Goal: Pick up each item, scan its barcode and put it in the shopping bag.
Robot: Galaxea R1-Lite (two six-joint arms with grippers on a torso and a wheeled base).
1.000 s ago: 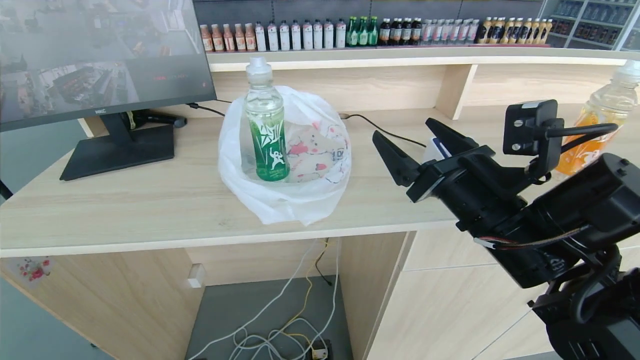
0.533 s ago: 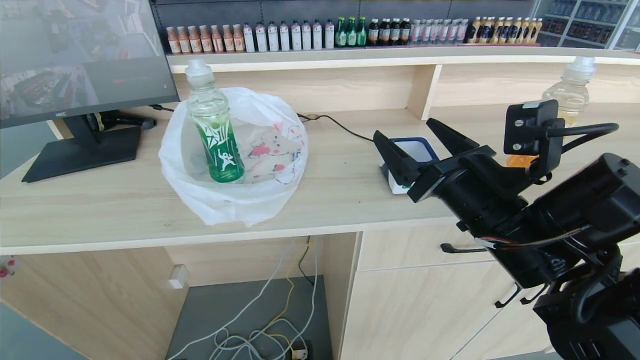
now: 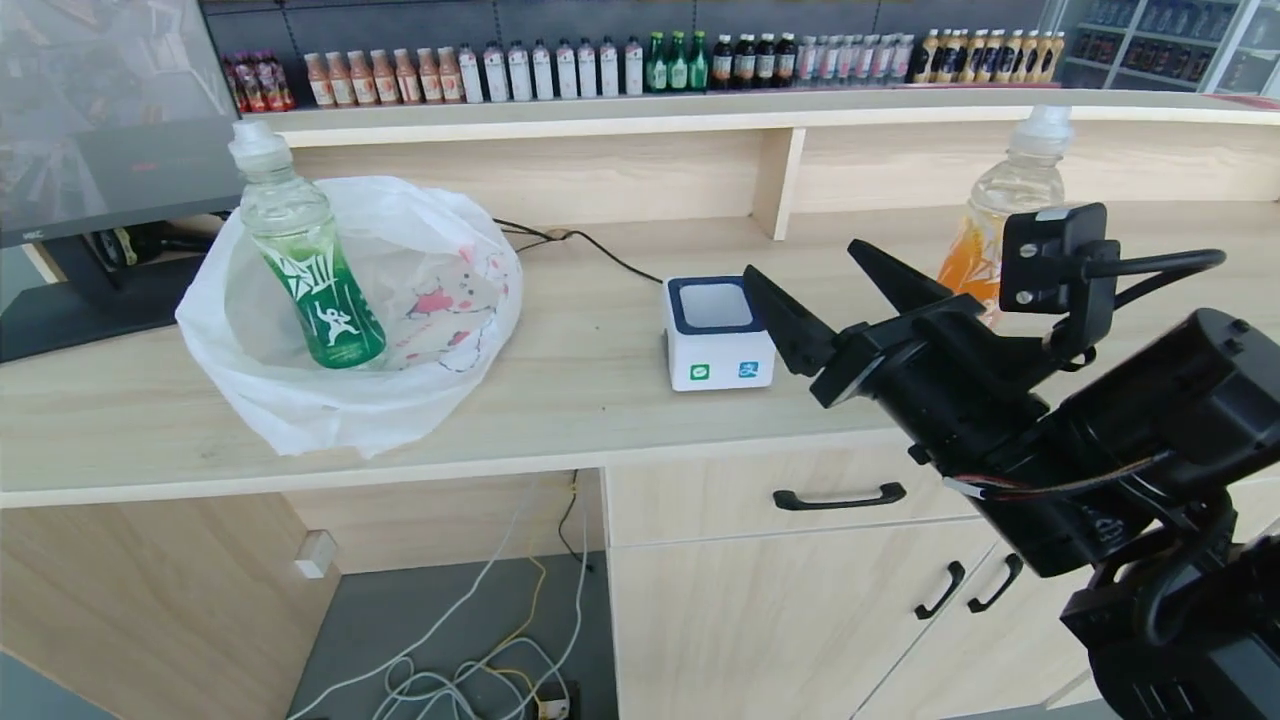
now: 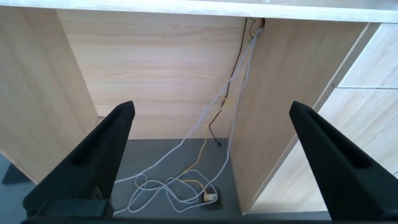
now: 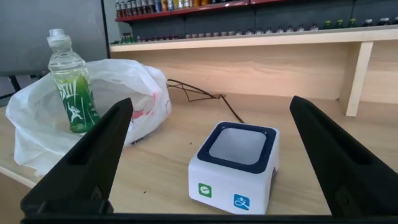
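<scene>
A green-labelled bottle (image 3: 305, 265) stands upright inside the white shopping bag (image 3: 300, 400) on the left of the wooden counter. The white barcode scanner (image 3: 715, 345) sits mid-counter. An orange-drink bottle (image 3: 985, 235) stands behind my right arm, partly hidden by it. My right gripper (image 3: 808, 262) hangs open and empty just right of the scanner, above the counter's front edge. From the right wrist view, the scanner (image 5: 239, 165) lies between the open fingers of my right gripper (image 5: 211, 102), with the bottle (image 5: 69, 84) and bag (image 5: 37, 130) farther off. My left gripper (image 4: 211, 107) is open, low, facing under the counter.
A monitor (image 3: 90, 110) stands at the far left behind the bag. A black cable (image 3: 580, 245) runs across the counter to the scanner. Several drinks line the back shelf (image 3: 640, 65). Drawers with black handles (image 3: 840, 497) sit below; loose cables (image 4: 186, 183) lie on the floor.
The head camera has turned right, so bag and monitor slid left in the picture and the scanner came into full sight. The right gripper stays open.
</scene>
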